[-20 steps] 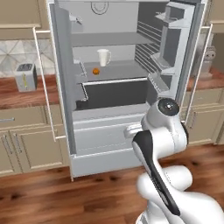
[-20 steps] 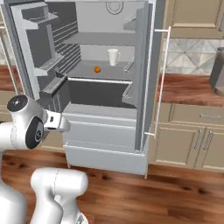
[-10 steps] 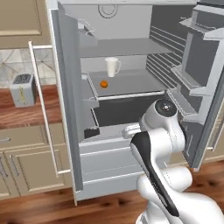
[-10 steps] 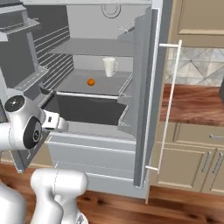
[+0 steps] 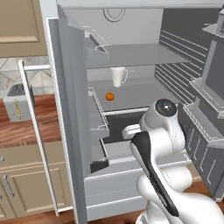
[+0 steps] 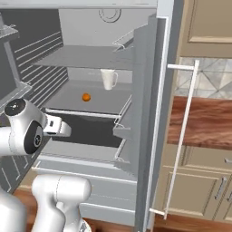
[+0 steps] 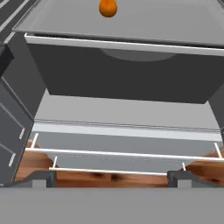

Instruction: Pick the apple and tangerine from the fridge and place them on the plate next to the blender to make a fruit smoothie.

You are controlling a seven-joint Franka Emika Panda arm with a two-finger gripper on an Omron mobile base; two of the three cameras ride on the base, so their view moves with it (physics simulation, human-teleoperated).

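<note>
The tangerine point(image 5: 110, 96) sits on a middle shelf of the open fridge point(image 5: 65, 131), near a mug point(image 5: 117, 76). It looks small, light, smooth and likely to roll; grip across its widest middle. The gripper point(image 7: 111, 178) is spread wide, empty.

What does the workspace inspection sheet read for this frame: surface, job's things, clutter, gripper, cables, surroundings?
Surface: grey middle shelf of the tall grey-silver fridge, doors open.
Job's things: small bright orange tangerine resting on that shelf, untouched; apple, plate, blender: nothing seen.
Clutter: white mug standing upright behind the tangerine, apart from it.
Gripper: two-finger gripper, dark fingertips spread, nothing between them, aimed at the fridge's lower compartments below the tangerine.
Cables: nothing seen.
Surroundings: boxy silver toaster on the wooden counter; beige cabinets.
</note>
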